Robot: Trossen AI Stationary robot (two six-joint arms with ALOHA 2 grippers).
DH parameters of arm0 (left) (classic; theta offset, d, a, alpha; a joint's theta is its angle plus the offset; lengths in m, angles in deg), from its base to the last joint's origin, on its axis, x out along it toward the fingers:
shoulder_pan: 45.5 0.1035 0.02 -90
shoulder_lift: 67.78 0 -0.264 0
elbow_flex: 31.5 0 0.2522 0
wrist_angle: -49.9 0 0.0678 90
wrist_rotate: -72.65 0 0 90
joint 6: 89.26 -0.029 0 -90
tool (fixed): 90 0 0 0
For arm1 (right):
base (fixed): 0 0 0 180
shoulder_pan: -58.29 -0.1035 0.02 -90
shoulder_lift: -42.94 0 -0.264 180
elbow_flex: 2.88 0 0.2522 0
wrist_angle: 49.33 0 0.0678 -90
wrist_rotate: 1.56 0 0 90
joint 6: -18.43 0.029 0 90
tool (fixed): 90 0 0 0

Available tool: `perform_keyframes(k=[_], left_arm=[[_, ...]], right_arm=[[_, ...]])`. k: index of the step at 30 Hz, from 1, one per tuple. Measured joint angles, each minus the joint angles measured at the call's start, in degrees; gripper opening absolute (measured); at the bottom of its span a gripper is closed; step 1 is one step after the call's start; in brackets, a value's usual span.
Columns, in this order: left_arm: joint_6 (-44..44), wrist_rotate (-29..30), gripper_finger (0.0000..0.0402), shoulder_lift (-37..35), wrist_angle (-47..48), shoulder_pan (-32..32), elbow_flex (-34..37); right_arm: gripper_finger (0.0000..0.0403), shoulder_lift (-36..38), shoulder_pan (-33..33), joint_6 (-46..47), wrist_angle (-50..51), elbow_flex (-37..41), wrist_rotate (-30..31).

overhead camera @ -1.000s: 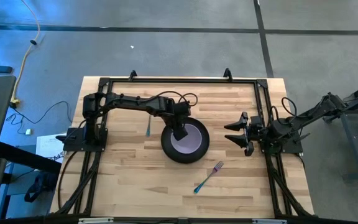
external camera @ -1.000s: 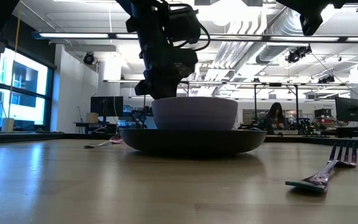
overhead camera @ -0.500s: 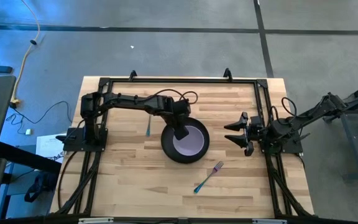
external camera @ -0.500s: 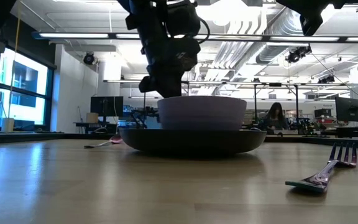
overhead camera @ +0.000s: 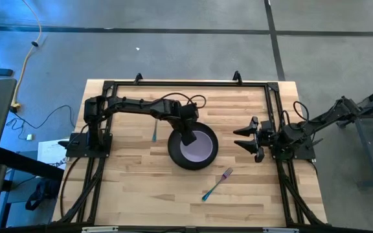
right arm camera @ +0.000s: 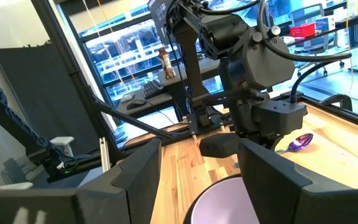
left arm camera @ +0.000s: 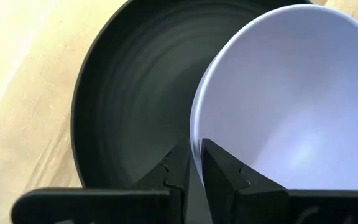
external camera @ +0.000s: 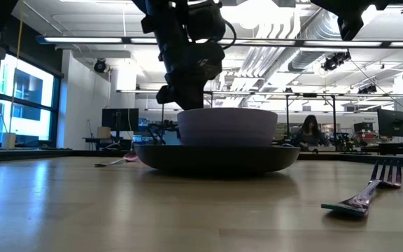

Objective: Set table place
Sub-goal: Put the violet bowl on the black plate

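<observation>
Lavender bowl (overhead camera: pixel 197 145) sits inside the dark grey plate (overhead camera: pixel 175 155) near the middle of the wooden table (overhead camera: pixel 135 188). The left gripper (left arm camera: pixel 192 163) pinches the bowl's rim, its fingers (left arm camera: pixel 178 168) narrow, one inside the wall and one outside. A fork (overhead camera: pixel 217 184) lies on the table in front of the plate, apart from it, and a spoon (overhead camera: pixel 155 131) lies beside the plate on the left arm's side. The right gripper (overhead camera: pixel 245 140) waits at the table's right edge, fingers wide and holding nothing.
</observation>
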Motion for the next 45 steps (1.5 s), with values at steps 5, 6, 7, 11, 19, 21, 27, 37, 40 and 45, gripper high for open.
perform_keyframes(k=[5, 6, 7, 11, 19, 21, 27, 37, 40, 45], left_arm=[[-0.3, -0.2, 0.0028, 0.0, 2.2, 0.0, 0.1], [-0.4, -0.1, 0.0028, 0.0, 2.6, 0.0, 0.1], [-0.5, 0.2, 0.0028, 0.0, 3.0, 0.0, 0.1], [-0.6, 0.7, 0.0028, 0.0, 3.0, 0.0, 0.1], [-0.4, 0.6, 0.0028, 0.0, 3.3, 0.0, 0.1], [-0.4, 0.7, 0.0028, 0.0, 3.8, 0.0, 0.1], [-0.4, 1.2, 0.0028, 0.0, 4.0, 0.0, 0.1], [-0.1, 0.9, 0.0028, 0.0, 3.4, 0.0, 0.1], [-0.1, 1.0, 0.0028, 0.0, 3.4, 0.0, 0.1], [-0.2, 1.1, 0.0028, 0.0, 3.4, 0.0, 0.1]], right_arm=[[0.0204, 0.0, 0.0, 0.1, 0.0, 0.0, 0.0], [0.0204, 0.0, 0.0, 0.1, -0.1, 0.0, 0.0], [0.0204, 0.0, 0.0, 0.1, -0.1, 0.0, 0.0], [0.0204, 0.0, 0.0, 0.1, -0.4, 0.0, 0.0], [0.0204, 0.0, 0.0, 0.1, -0.4, 0.0, 0.0], [0.0204, 0.0, 0.0, 0.1, -0.4, 0.0, 0.0], [0.0204, 0.0, 0.0, 0.0, -0.4, 0.0, 0.0], [0.0204, 0.0, 0.0, 0.0, -0.1, 0.0, 0.0], [0.0204, 0.0, 0.0, 0.0, 0.0, 0.0, 0.0], [0.0204, 0.0, 0.0, 0.1, 0.0, 0.0, 0.0]])
